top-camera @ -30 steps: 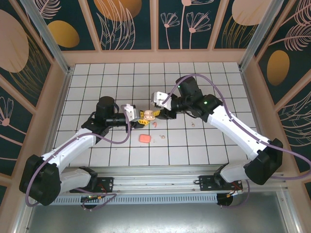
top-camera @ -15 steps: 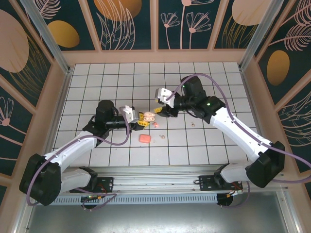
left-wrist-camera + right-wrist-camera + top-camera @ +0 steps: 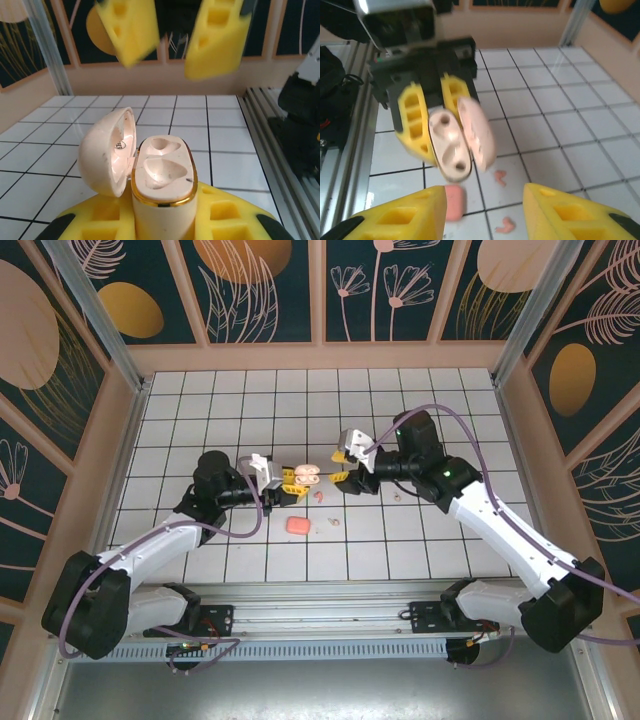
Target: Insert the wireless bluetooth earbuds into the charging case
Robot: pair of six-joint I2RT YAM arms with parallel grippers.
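Observation:
My left gripper (image 3: 289, 479) is shut on the base of a beige charging case (image 3: 162, 172) held above the tiled floor. Its lid (image 3: 106, 150) is swung open to the left and both sockets are empty. The case (image 3: 308, 476) hangs between the two arms. My right gripper (image 3: 337, 467) is open just right of it, its blurred yellow fingers (image 3: 216, 35) facing the case. Through the open right gripper (image 3: 485, 212) I see the case (image 3: 449, 145) and two pink earbuds (image 3: 498, 176) (image 3: 504, 226) on the tiles below. A whitish earbud (image 3: 397, 495) lies further right.
A shut salmon case (image 3: 297, 525) lies on the tiles in front of the held case, also under the right gripper's left finger (image 3: 454, 201). The pink earbuds (image 3: 318, 496) (image 3: 334, 521) lie beside it. A metal rail (image 3: 280, 150) runs along the near edge.
My right gripper has drawn back to the right, away from the beige case it was touching. The left gripper still holds the case and has stayed in place.

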